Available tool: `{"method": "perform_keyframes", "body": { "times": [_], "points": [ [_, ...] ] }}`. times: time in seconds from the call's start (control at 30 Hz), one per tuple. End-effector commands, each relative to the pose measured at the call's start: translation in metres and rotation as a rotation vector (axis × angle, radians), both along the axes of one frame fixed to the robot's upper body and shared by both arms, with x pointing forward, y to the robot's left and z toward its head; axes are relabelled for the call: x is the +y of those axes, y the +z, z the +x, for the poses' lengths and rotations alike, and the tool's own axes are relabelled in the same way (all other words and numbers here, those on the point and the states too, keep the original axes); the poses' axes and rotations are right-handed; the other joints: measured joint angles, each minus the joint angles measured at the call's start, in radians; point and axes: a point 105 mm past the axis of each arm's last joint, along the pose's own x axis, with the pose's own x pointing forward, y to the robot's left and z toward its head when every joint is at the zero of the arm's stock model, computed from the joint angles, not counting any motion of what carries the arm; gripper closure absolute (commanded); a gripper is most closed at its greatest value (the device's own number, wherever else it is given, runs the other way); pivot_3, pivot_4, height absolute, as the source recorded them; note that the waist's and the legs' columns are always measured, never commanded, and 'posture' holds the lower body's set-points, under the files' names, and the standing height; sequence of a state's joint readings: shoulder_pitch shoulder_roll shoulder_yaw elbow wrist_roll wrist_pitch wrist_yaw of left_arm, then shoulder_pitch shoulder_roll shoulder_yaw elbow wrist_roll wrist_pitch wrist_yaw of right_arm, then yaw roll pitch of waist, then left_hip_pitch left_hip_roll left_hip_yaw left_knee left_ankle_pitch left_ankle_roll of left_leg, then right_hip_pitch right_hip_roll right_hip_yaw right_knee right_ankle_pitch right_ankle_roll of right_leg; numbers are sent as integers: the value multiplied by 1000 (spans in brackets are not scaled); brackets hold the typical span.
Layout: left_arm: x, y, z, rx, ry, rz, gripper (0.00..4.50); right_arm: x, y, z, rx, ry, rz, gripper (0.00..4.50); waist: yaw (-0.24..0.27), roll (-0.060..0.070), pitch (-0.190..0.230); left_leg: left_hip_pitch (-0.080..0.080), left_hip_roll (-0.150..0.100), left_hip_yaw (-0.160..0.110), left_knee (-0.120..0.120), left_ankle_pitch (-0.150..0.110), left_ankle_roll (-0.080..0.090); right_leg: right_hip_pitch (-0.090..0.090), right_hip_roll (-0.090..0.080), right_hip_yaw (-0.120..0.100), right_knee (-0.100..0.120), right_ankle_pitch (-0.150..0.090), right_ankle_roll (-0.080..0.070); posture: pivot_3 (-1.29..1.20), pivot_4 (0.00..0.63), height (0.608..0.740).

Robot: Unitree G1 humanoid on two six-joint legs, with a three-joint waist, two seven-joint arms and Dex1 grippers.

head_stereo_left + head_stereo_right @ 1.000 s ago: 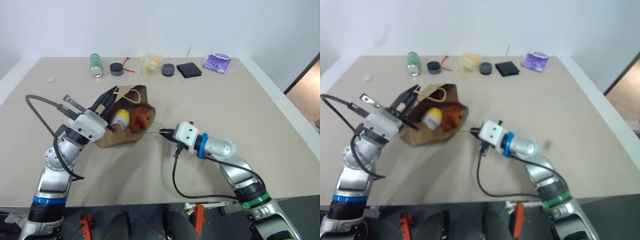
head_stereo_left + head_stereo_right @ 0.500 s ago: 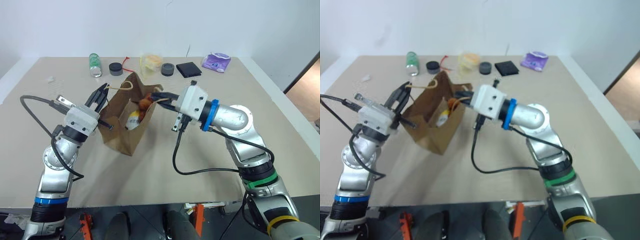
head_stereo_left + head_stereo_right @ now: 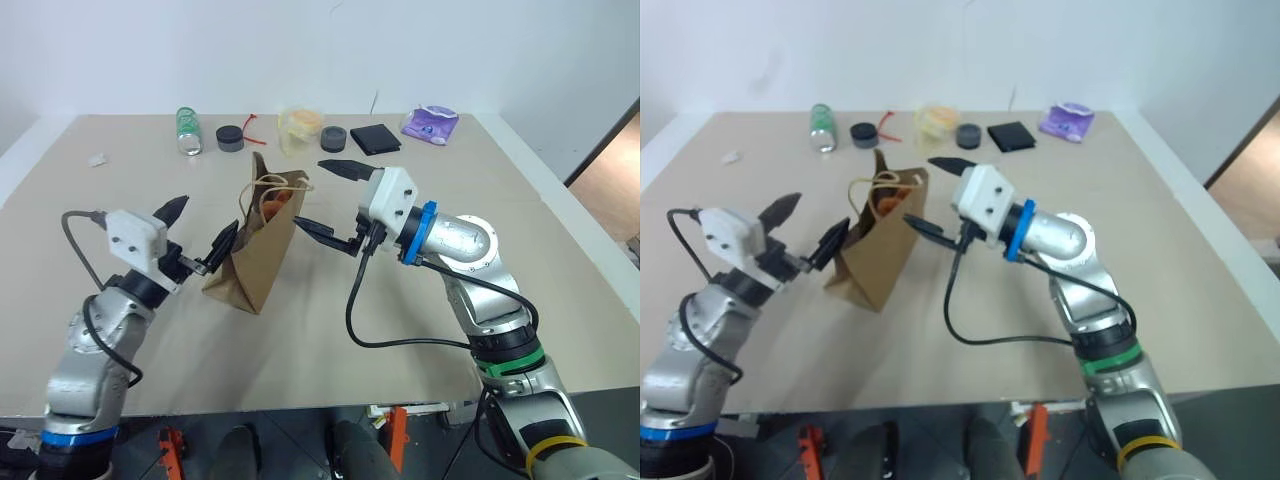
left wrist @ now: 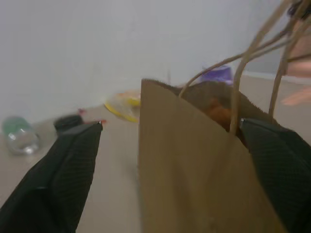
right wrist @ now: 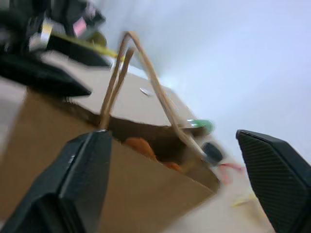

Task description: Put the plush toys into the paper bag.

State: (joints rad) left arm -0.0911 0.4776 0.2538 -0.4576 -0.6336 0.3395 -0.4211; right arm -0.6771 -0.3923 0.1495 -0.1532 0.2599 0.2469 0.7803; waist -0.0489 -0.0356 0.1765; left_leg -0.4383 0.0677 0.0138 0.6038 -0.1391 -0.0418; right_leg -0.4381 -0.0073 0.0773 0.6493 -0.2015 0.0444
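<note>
The brown paper bag [image 3: 258, 258] stands upright on the table, its twisted handles [image 3: 277, 182] sticking up. A brown-orange plush toy [image 3: 274, 205] peeks out of the bag's mouth and also shows as the plush toy [image 5: 141, 145] in the right wrist view. My left gripper [image 3: 205, 222] is open at the bag's left side, holding nothing. At the bag's right side my right gripper [image 3: 313, 193] is open too, one finger above the rim and one lower, clear of the paper. In the left wrist view the paper bag [image 4: 194, 174] sits between the two fingers [image 4: 53, 184].
Along the table's far edge lie a green bottle [image 3: 190, 130], two black round caps [image 3: 232, 137], a yellowish wrapped item [image 3: 303, 125], a black wallet [image 3: 378, 139] and a purple packet [image 3: 431, 124]. A small white scrap [image 3: 98, 159] lies far left.
The bag went from slumped wide open to standing upright. Both grippers, shut on its rim and handle earlier, have opened and drawn back; the left one rolled and sank.
</note>
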Motion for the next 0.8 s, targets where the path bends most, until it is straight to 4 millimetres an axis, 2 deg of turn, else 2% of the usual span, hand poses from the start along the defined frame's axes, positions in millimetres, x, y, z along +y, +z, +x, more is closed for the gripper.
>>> {"method": "perform_keyframes", "body": {
  "times": [0.03,0.1,0.17,0.2,0.27,0.3,0.4,0.5,0.67,0.8],
  "points": [
    [18,10,-18,52,-31,-76,88,-5,-9,-2,140,15,17,0,0,0,0,0,0,0,0,0,0,0,0,0,0,0,0,0,150,740],
    [23,10,-26,97,-68,-104,0,0,-28,-4,231,40,-13,548,0,0,0,0,0,0,0,0,0,0,0,0,0,0,-1,0,150,740],
    [22,7,-31,134,-109,-80,0,10,-37,-8,296,79,-18,1123,0,-1,0,0,0,0,0,0,0,0,0,0,0,0,-1,0,150,740],
    [21,5,-33,148,-126,-71,0,14,-39,-9,321,92,-14,1753,0,-1,0,0,0,0,0,0,0,0,0,0,0,0,-1,0,150,740],
    [15,2,-36,178,-167,-53,0,22,-42,-11,343,112,-12,2733,0,0,0,0,0,0,0,0,0,-1,0,0,0,0,-1,0,150,740],
    [13,0,-37,186,-179,-43,0,25,-43,-11,353,120,-9,3070,0,0,0,0,0,-1,0,0,0,-1,0,0,0,0,-1,0,150,740],
    [-1,-10,-36,198,-204,19,0,42,-47,-11,377,147,-1,4459,0,0,0,0,0,0,0,0,0,-1,0,0,0,0,-1,0,150,740],
    [-12,-18,-35,208,-226,62,0,54,-47,-9,381,160,2,4459,0,-1,0,0,0,0,0,0,0,-1,0,0,0,0,-2,0,150,740],
    [-14,-31,-22,223,-181,112,0,77,-40,-2,369,182,26,4459,0,0,0,-1,0,0,0,0,0,-2,0,0,0,0,-2,0,150,740],
    [-19,-33,-13,206,-171,113,0,89,-36,-4,363,204,42,4459,1,-1,0,-1,0,0,-1,0,0,-2,0,0,0,0,-2,0,150,740]
  ]
}}
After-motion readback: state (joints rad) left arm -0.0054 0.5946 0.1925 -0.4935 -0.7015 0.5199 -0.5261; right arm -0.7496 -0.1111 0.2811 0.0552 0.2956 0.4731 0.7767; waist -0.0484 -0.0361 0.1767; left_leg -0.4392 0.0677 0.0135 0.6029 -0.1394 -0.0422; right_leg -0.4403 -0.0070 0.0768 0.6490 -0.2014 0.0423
